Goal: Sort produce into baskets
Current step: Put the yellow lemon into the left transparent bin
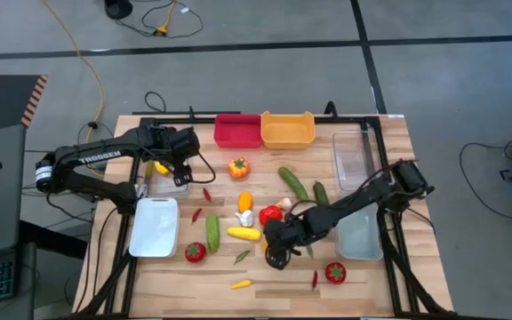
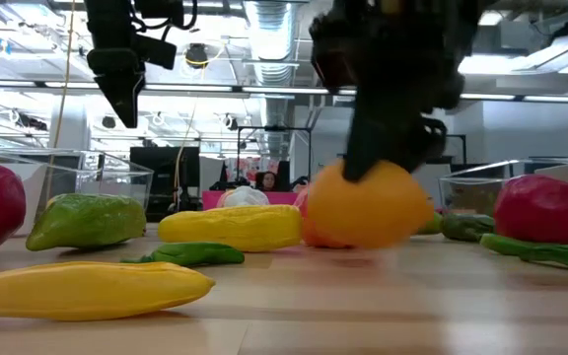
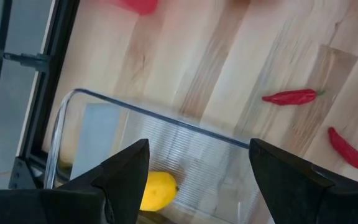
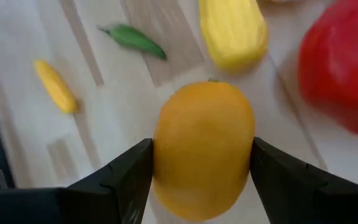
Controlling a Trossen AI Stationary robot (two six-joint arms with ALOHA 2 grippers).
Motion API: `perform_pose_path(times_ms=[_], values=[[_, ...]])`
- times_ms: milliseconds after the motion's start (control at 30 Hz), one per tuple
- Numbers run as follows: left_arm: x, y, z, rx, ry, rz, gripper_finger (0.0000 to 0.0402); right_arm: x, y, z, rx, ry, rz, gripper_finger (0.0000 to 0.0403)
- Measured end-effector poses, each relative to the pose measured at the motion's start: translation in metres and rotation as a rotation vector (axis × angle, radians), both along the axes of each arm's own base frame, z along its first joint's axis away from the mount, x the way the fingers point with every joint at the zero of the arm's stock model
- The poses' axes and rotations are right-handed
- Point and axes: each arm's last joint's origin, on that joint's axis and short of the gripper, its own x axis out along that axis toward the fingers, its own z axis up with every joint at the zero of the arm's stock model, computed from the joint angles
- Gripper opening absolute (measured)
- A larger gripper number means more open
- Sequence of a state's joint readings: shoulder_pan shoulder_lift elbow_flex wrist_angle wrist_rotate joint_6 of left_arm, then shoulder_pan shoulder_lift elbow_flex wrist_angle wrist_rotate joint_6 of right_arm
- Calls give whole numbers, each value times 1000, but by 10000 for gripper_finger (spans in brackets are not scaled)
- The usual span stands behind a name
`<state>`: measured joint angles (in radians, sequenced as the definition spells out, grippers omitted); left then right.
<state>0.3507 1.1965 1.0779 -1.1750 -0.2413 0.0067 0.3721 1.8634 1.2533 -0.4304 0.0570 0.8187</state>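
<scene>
- The right gripper (image 4: 201, 165) sits low near the front middle of the wooden surface (image 1: 372, 289), its two fingers pressed against either side of an orange fruit (image 4: 204, 146).
- The fruit is between the fingers, touching the surface or just above it; I cannot tell which. It is slightly oval, its long axis running along the fingers.
- Judgement: the next move turns on lifting it clear of the red pepper (image 4: 340, 68) and yellow squash (image 4: 232, 28) just beside it, then carrying it back toward the orange-yellow bin (image 1: 288, 130) at the far edge.
- The left gripper (image 3: 197, 180) hovers spread above the left clear tub (image 3: 166, 155), which holds a yellow fruit (image 3: 157, 190); two red chilies (image 3: 291, 97) lie nearby.
- Beyond the surface: an open workshop with ceiling lights.
</scene>
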Motion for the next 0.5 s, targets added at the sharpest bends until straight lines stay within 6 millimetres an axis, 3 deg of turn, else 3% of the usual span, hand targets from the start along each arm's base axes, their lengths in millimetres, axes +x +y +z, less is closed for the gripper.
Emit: perform_pose_path(times_ms=[200, 500], values=[[6, -4, 1, -13, -46, -51, 264, 5, -12, 13, -17, -73, 26, 275], [26, -15, 7, -171, -279, -221, 264, 15, -47, 51, -166, -307, 71, 275]])
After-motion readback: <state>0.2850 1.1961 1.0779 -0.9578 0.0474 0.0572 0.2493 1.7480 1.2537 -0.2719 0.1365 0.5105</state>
